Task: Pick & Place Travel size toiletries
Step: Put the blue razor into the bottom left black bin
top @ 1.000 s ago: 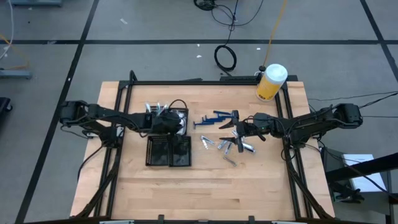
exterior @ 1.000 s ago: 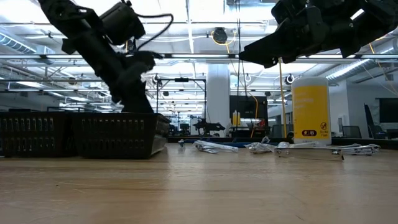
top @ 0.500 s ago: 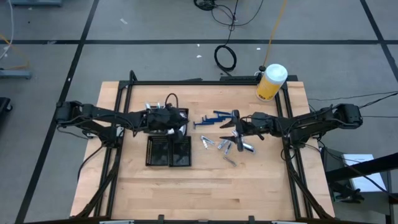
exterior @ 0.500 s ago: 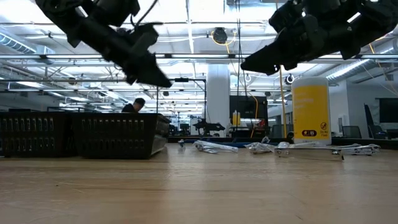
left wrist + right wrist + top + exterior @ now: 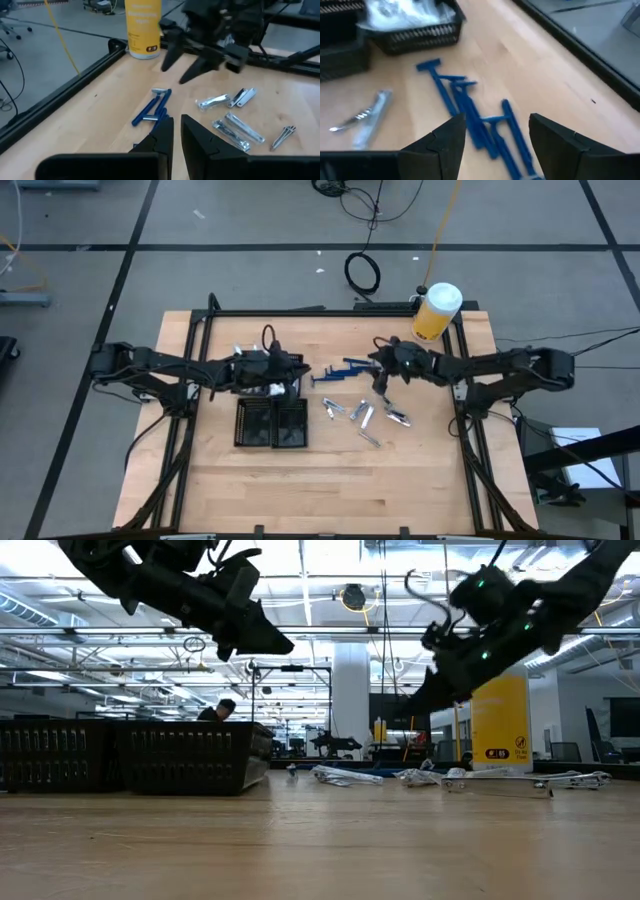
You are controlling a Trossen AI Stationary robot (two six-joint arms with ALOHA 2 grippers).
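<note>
Several blue razors (image 5: 345,369) (image 5: 470,107) lie on the wooden table right of the black tray (image 5: 270,423). Silvery nail clippers and tweezers are scattered nearer the front. White-clear packets (image 5: 405,12) fill the tray's far compartments. My left gripper (image 5: 296,370) (image 5: 175,135) hovers shut above the tray's far right corner, pointing at the razors, with nothing in it. My right gripper (image 5: 381,378) (image 5: 495,140) hangs open just above the razors' right end and touches nothing.
A big yellow jar with a white lid (image 5: 437,312) (image 5: 500,710) stands at the table's far right corner. A black frame rail (image 5: 60,95) borders the table. Bare wood (image 5: 330,480) stretches along the near half of the table.
My left gripper has risen out of the tray and tipped up from pointing down to nearly level, staying shut. My right gripper has swung toward the table's far edge and sunk, ending over the blue razors, still open. Nothing on the table has moved.
</note>
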